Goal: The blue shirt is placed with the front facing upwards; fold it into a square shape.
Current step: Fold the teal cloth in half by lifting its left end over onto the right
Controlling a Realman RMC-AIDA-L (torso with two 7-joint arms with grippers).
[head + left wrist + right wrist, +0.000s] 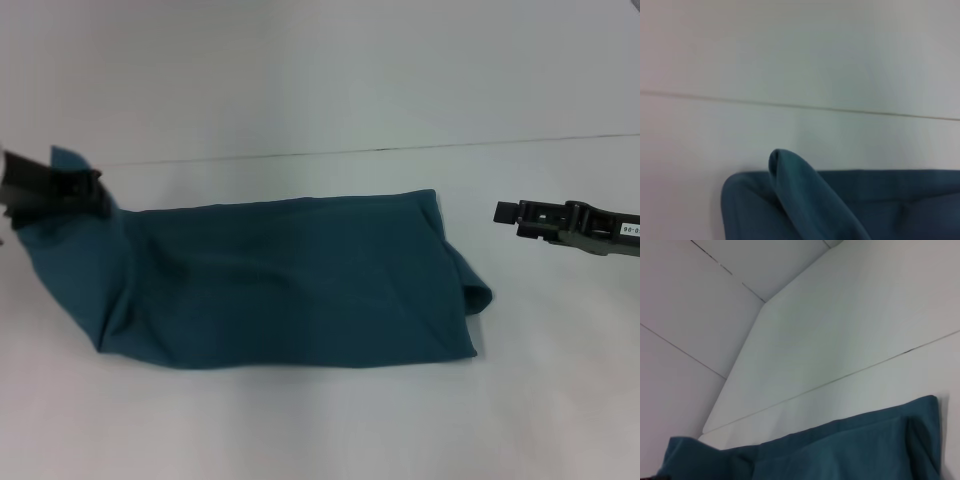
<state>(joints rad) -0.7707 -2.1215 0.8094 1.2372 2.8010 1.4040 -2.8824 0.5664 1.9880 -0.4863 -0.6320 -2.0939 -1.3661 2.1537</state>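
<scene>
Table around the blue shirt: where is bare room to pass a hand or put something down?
Bare table runs along the shirt's near edge, and behind it up to the seam line. The left end is crowded: the left end effector holds cloth there. The right end effector hovers beside the right end.

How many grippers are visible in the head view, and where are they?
2. The left gripper is at the blue shirt's raised far-left corner. The right gripper hangs off the shirt's right end, apart from it.
</scene>
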